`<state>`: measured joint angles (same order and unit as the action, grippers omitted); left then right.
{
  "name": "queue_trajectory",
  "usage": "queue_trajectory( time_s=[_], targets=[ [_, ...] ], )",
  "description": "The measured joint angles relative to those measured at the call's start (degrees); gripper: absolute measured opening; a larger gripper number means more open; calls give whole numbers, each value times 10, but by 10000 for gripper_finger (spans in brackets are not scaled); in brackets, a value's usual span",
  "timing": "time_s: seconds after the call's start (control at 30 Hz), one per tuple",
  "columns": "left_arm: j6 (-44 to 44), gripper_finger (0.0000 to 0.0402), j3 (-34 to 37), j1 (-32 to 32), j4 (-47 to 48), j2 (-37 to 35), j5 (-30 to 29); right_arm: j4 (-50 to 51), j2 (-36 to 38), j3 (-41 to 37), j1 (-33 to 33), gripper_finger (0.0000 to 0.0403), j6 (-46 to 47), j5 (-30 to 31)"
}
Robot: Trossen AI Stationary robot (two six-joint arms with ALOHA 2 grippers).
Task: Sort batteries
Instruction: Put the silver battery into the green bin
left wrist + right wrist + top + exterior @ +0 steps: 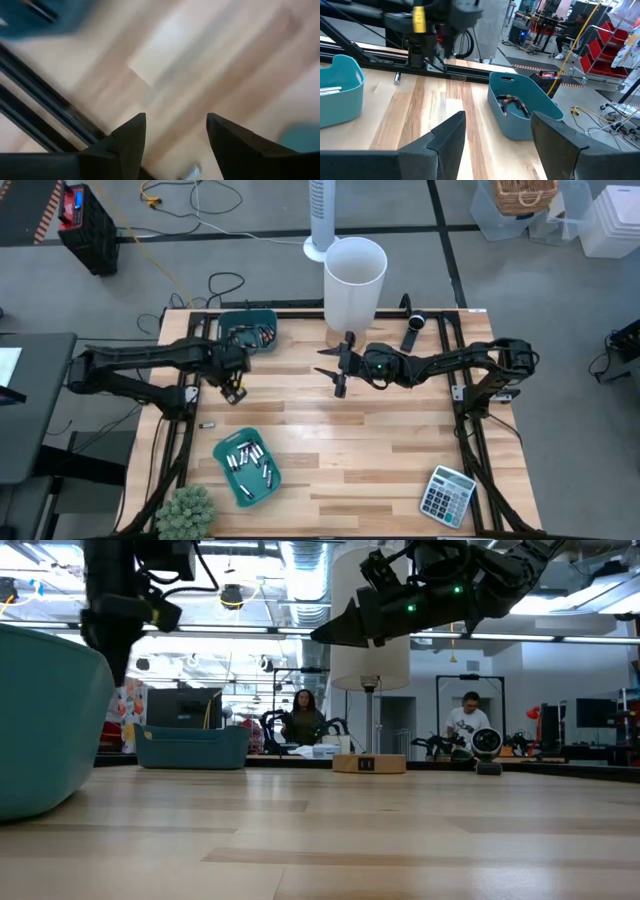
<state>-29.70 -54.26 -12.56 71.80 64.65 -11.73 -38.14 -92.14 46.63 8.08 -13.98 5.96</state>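
Batteries [247,461] lie mostly in 2 teal bins on a wooden table seen from above. At the far left, the left arm reaches in from the table's edge, and the left gripper [233,391] hangs above the wood between the 2 bins, fingers parted and holding nothing. Just below it, 1 loose battery [207,425] rests on the table near the left rail. The near bin [243,487] holds a cluster of silvery cells. The far bin [262,317], behind the left gripper, holds several darker cells. Judging by this, sorting is nearly finished: only the 1 stray cell seems left to pick up and place.

Toward the middle, the right gripper [341,370] hovers over bare wood, its fingers spread and empty, waiting. Behind it stands a lamp with a tall white shade [354,282]. At the right front corner sits a calculator [447,495].

The table [380,450] is pale butcher-block planks framed by black rails. Beyond it is a grey floor with cables, a small potted plant [185,513] at the front left corner, and, in the level view, a workshop with 2 people [303,718] at distant benches.
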Motion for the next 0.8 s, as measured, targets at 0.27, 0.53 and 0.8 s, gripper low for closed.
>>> queue_trajectory(
  time_s=[0.27,0.53,0.8],
  targets=[
    [-4,178,0,117,74,68,110,1,0,0,3,239,1,0],
    [-10,175,6,181,124,160,134,4,0,0,3,239,1,0],
    [15,175,81,184,84,208,213,5,0,0,-5,239,1,0]
  ],
)
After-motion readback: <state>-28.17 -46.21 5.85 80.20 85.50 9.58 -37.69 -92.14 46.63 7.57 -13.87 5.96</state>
